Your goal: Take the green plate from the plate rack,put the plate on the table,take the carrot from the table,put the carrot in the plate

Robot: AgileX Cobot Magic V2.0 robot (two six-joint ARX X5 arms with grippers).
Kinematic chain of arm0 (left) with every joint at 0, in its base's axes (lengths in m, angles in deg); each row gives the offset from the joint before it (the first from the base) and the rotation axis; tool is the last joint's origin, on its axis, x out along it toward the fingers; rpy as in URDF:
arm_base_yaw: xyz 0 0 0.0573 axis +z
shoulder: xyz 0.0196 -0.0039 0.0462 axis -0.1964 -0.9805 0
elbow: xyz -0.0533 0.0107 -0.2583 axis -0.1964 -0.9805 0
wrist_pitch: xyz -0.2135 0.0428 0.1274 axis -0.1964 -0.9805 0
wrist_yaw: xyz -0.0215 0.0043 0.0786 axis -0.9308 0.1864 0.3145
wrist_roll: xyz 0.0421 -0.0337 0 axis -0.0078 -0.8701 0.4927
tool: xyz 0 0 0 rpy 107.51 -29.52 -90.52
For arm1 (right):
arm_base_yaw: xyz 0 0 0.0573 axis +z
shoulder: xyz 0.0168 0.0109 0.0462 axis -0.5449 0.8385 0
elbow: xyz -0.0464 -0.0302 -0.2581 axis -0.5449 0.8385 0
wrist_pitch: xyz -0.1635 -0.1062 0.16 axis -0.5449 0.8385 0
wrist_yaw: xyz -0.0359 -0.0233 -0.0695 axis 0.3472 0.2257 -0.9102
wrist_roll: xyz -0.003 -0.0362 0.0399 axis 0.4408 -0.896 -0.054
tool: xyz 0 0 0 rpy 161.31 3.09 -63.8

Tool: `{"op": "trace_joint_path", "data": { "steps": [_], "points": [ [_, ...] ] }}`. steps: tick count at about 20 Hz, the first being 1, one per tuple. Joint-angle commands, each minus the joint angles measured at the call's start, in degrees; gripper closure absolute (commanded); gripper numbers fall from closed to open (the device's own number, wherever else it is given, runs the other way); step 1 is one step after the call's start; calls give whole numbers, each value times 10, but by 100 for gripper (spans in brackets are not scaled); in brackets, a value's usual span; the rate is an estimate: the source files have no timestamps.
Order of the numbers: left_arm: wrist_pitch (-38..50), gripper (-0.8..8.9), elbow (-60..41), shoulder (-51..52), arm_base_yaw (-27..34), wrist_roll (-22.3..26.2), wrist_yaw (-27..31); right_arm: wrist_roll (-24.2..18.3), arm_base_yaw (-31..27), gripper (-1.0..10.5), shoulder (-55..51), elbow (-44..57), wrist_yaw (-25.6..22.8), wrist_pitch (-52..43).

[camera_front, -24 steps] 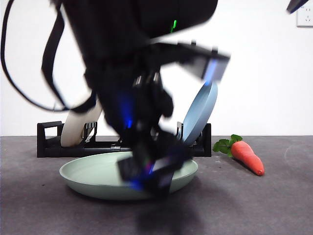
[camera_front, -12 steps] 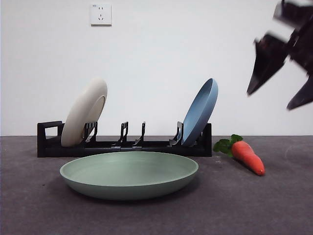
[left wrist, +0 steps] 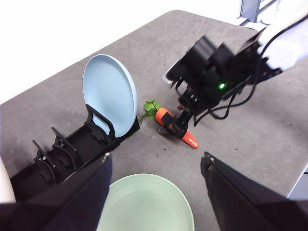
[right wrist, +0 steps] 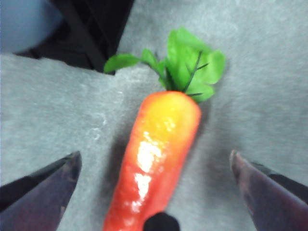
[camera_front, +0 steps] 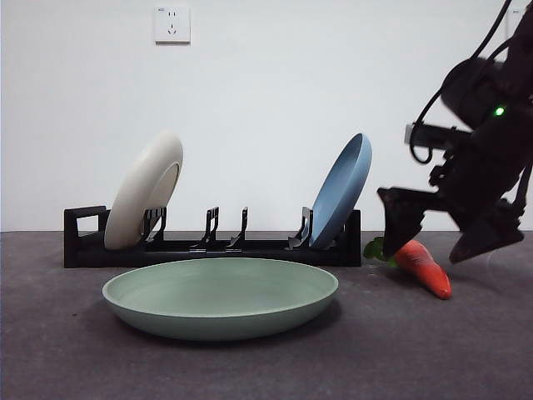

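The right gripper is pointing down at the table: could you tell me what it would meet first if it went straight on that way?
Most likely the carrot: it lies on the table centred between the open jaws of the right gripper. Depth is uncertain, but nothing else shows in that line.

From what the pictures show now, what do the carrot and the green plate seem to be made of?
The carrot looks like smooth, glossy plastic: bright highlights run along its orange body, and its leaves look thin and moulded. It is probably a toy. The green plate has an even, matte sage surface without glare; this suggests plastic or a similar composite, though matte ceramic cannot be excluded.
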Motion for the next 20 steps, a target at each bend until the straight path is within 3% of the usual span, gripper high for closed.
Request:
{"op": "trace_joint_path", "data": {
  "steps": [1,4,6,11,15,17,20],
  "points": [
    [-6,495,0,-1,-1,-5,4,26,4,559,14,-1,-10,-8],
    [-19,495,0,-1,-1,-5,5,29,3,866,15,-1,-10,-9],
    [-22,495,0,-1,-1,-5,5,33,3,958,15,-1,-10,-8],
    [-39,495,0,-1,-1,-3,17,46,3,959,-21,-1,-10,19],
    [-88,495,0,-1,-1,-1,56,58,16,959,-156,-1,-8,126],
    [-97,495,0,-1,-1,-1,65,63,52,959,-231,-1,-6,177],
    [-97,495,0,-1,-1,-1,64,87,160,959,-264,-1,-9,165]
  ]
}}
